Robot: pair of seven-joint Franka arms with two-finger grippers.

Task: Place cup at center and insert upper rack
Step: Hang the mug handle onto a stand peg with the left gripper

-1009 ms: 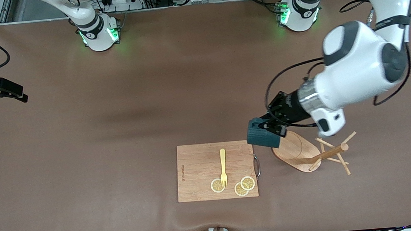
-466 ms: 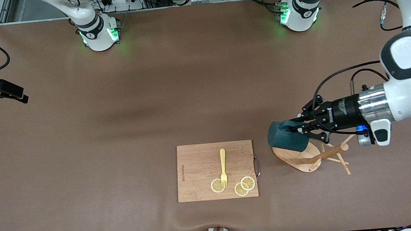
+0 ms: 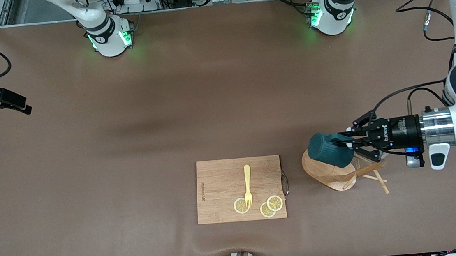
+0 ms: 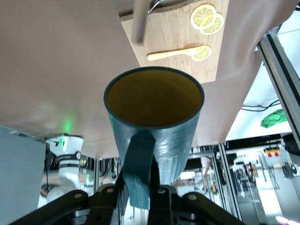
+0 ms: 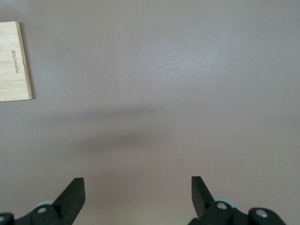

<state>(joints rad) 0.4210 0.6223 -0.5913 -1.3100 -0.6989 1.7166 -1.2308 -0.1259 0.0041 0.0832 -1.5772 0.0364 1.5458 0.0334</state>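
Front view shows the cup, a dark teal mug with a ribbed outer wall, held on its side in the air by the left gripper. The left gripper is clenched on the cup's loop handle, with the arm's wrist lying roughly level. In the left wrist view the cup's round mouth and yellowish-tan inside are plain to see.

The cup hangs over the upper rack, a light wooden mug tree that stands upright on the worktop. Its oval base lies flat, and its round post and thin crossing pegs rise above it. The cup covers part of the base; whether the two touch cannot be told.

A rectangular wooden cutting board lies just beside the upper rack, toward the right arm's end, with a narrow strip of bare worktop between them. The board's metal handle sits on the edge that faces the rack. On the board rest a yellow fork and three lemon slices, all toward the edge nearest the front camera.

The middle of the worktop, farther from the front camera than the board, is bare brown surface. The right gripper waits over the right arm's end of the worktop, released, its fingers spread wide above bare surface.
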